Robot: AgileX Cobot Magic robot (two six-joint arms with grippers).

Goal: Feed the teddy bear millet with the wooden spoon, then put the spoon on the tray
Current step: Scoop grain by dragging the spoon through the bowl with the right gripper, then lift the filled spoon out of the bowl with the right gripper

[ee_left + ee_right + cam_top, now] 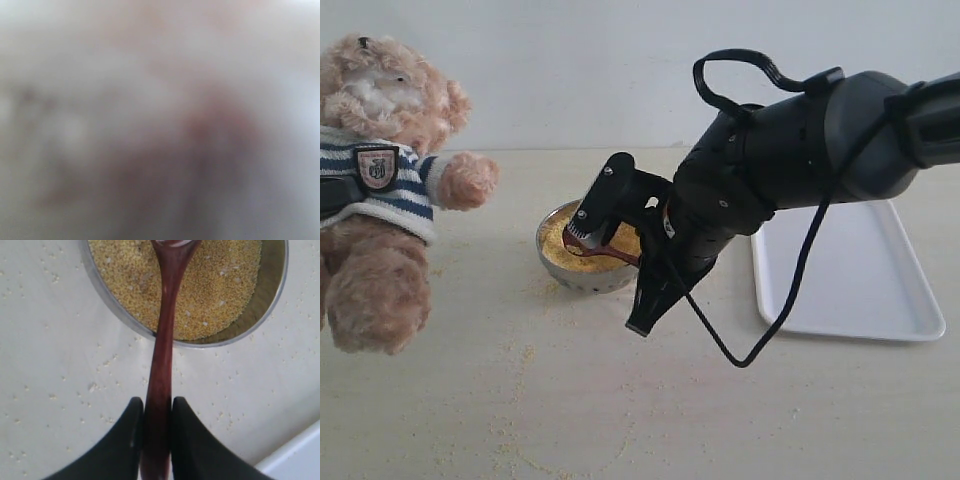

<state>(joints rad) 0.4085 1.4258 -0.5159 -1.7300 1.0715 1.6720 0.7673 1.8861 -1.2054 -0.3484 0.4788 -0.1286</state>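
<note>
The right claw (157,407) is clenched on the wooden spoon (162,350), one black pad on either side of the thin handle, towards the handle's far end from the scoop. That is my first worry. A round, slim stick pinched at a single spot can roll or swing between the pads, and any twist would tip the scoop over.

The scoop end sits down in the millet (215,285), and the handle crosses over the rim of the steel bowl (274,300). If the arm drags sideways instead of lifting, I'd expect the handle to catch that rim and shove or tilt the bowl.

Beyond the bowl, stray grains are scattered over the bench (50,365), so spills come easily here. The teddy bear (380,160) is well apart from the bowl, with its muzzle high up. A long, rising carry gives a shallow scoop plenty of chance to shed its load.

The tray (860,290) lies on the other side, partly under the arm, where a loose black cable (800,270) droops over it and could snag.

The left claw I cannot make out; its camera shows only blur.
</note>
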